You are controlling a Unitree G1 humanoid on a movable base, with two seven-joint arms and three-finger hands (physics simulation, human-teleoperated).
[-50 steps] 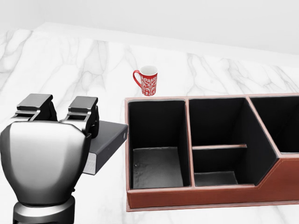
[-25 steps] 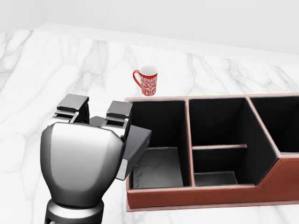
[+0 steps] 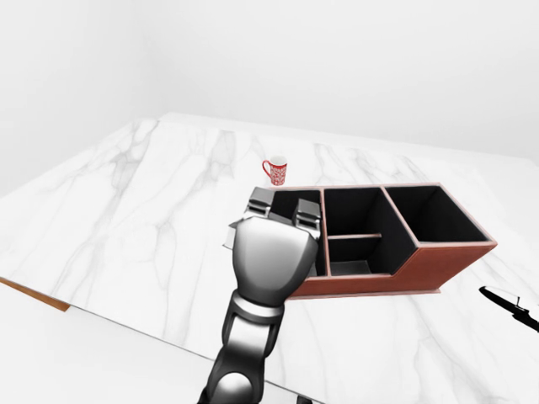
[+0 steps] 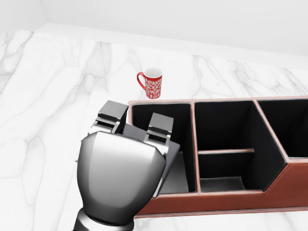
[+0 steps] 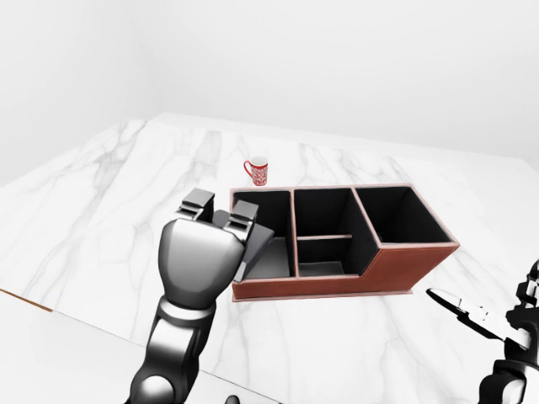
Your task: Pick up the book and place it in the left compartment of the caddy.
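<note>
My left hand (image 4: 136,122) is shut on the dark grey book (image 4: 169,153). It holds the book tilted above the left compartment (image 4: 180,120) of the caddy, and the hand hides most of the book. The caddy (image 4: 221,199) is brown outside and black inside, with several compartments. It lies on the white marble table at the right of the head view. My right hand (image 5: 472,313) is low at the right edge of the right-eye view, with fingers spread and empty, clear of the caddy.
A red and white mug (image 4: 152,83) stands on the marble table (image 4: 48,96) just beyond the caddy's left compartment. The table's near edge (image 3: 50,300) runs across the lower left of the left-eye view.
My left hand has carried the book to the right, from beside the caddy's left wall to over the left compartment. The caddy and mug have not moved.
</note>
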